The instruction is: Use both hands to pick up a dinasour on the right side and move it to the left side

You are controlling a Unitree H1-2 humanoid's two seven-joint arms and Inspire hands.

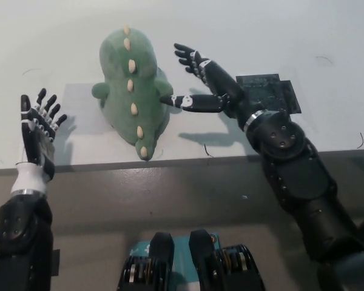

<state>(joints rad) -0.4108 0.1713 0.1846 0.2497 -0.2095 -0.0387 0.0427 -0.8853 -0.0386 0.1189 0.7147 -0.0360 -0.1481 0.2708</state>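
I seem to be in a lab or test room; before me is a plain white table (pixel 303 36), bare and scuffed, with a square patch of dark tape (pixel 273 92) stuck on it like a marker; beyond its edge lies grey floor (pixel 170 200)
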